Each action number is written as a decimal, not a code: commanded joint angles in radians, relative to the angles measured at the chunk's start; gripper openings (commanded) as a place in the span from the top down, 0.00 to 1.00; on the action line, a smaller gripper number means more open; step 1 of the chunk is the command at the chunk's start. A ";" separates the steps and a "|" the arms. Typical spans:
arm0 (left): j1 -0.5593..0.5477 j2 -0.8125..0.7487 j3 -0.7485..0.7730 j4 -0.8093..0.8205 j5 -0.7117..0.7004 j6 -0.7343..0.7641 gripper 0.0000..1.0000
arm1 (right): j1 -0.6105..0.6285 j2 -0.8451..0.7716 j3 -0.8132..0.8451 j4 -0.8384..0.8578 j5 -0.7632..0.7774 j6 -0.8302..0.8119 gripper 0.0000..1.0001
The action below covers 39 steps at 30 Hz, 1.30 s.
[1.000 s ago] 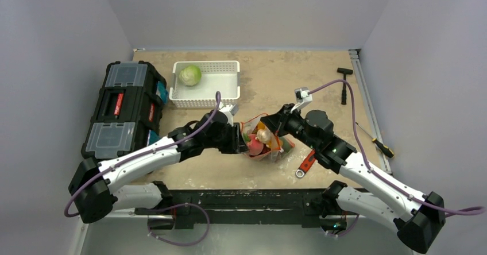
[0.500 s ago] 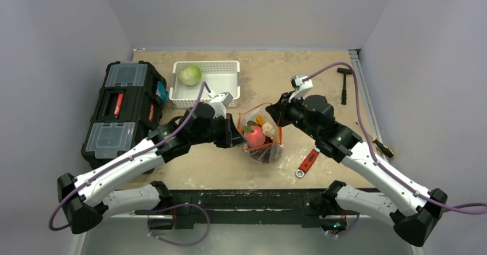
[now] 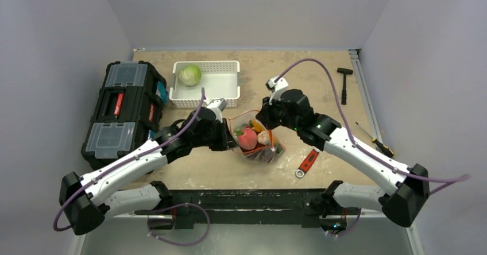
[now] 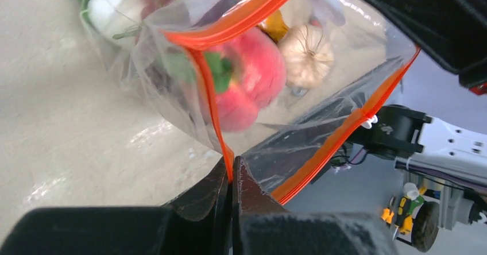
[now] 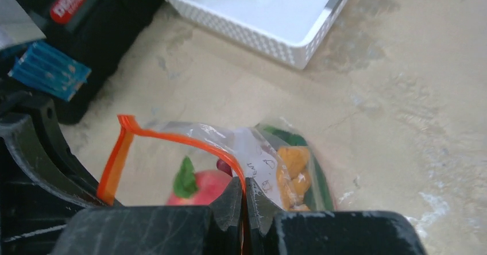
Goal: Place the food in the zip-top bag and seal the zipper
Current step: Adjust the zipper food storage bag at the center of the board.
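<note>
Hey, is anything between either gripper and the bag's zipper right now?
Nothing visible. The left gripper and right gripper each pinch the zipper directly, jaws closed on the orange strip. Between them the bag mouth gapes open.
</note>
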 commanded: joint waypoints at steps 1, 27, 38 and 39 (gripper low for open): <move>0.019 -0.058 -0.013 0.063 -0.023 -0.035 1.00 | 0.061 0.024 0.015 0.057 -0.042 -0.023 1.00; 0.044 -0.331 -0.186 0.070 -0.340 -0.092 1.00 | 0.199 0.194 0.112 0.050 -0.321 -0.116 0.67; 0.044 -0.342 -0.177 0.052 -0.355 -0.141 1.00 | 0.227 0.009 0.018 -0.093 -0.125 -0.245 0.14; 0.045 -0.335 -0.176 0.049 -0.359 -0.153 1.00 | 0.238 -0.007 0.000 -0.095 -0.102 -0.249 0.12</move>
